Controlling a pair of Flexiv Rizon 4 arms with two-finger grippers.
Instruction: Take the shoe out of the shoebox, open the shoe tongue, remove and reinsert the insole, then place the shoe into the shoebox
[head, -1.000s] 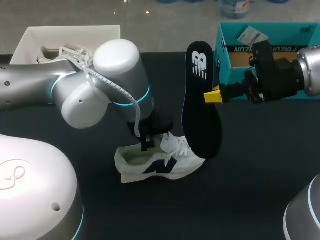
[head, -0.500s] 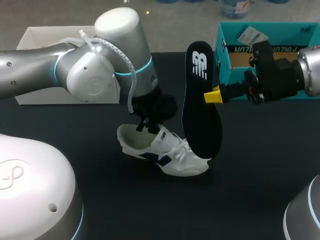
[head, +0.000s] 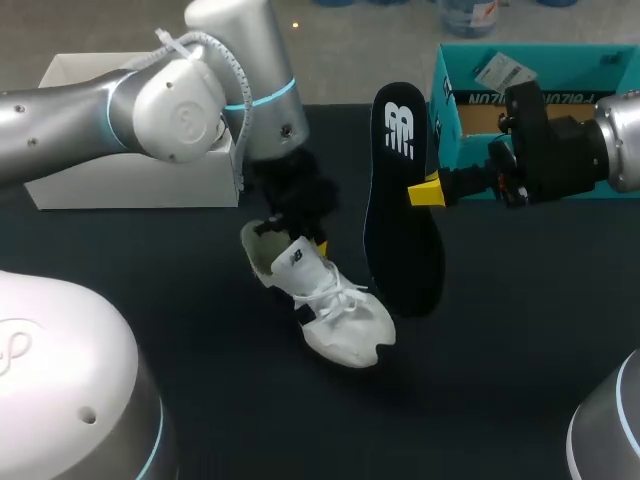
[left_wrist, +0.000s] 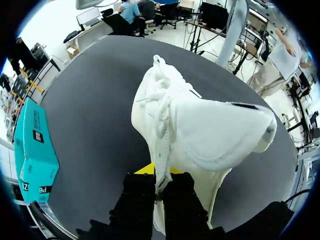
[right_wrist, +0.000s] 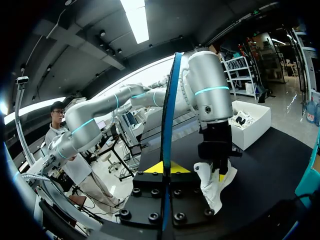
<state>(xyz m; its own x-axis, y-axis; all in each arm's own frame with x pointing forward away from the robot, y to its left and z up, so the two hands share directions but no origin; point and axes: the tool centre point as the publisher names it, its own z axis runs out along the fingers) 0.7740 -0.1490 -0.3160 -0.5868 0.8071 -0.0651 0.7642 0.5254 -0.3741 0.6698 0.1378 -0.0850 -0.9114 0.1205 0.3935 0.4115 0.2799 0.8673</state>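
Head view
- Step in hand: judged to fall between removing and reinserting the insole. The insole is out of the shoe, and each arm holds one part.
- Left claw (head: 297, 232): clamped on the side of the white shoe's collar, beside the tongue. The shoe is tilted, with the heel up and the toe low over the dark surface (head: 500, 390). Whether the toe touches cannot be told.
- Right claw (head: 425, 190): pinched on one long edge of the black insole (head: 402, 215). The insole stands upright just beside the shoe and is not touching it.
- Teal shoebox (head: 470, 110): at the back right, behind the right claw.
- White box (head: 130, 185): at the back left, behind the left arm (head: 90, 115).
- Writing: a white logo at the insole's upper end, a dark emblem on the shoe's side, and inverted white print on the teal wall. None transcribed.

Left wrist view
- Left claw (left_wrist: 159, 192): fingers together with a fold of the shoe's (left_wrist: 200, 125) collar nipped between them.
- Shoe: runs ahead of the claw, with laces and tongue along one flank.
- Teal shoebox (left_wrist: 32, 145): off to one side at the edge of the surface (left_wrist: 90, 100). Its print is too small to read.

Right wrist view
- Right claw (right_wrist: 166, 169): a yellow tip on each face of the insole (right_wrist: 168, 115), which is seen edge-on and gripped.
- Shoe (right_wrist: 215, 187): hangs toe-down under the left claw (right_wrist: 217, 150), ahead of the insole and to one side.
- Next move (judgement): turn the shoe's opening toward the insole. Then lead the insole's toe end in under the tongue, flat to the footbed, taking care that it does not buckle.
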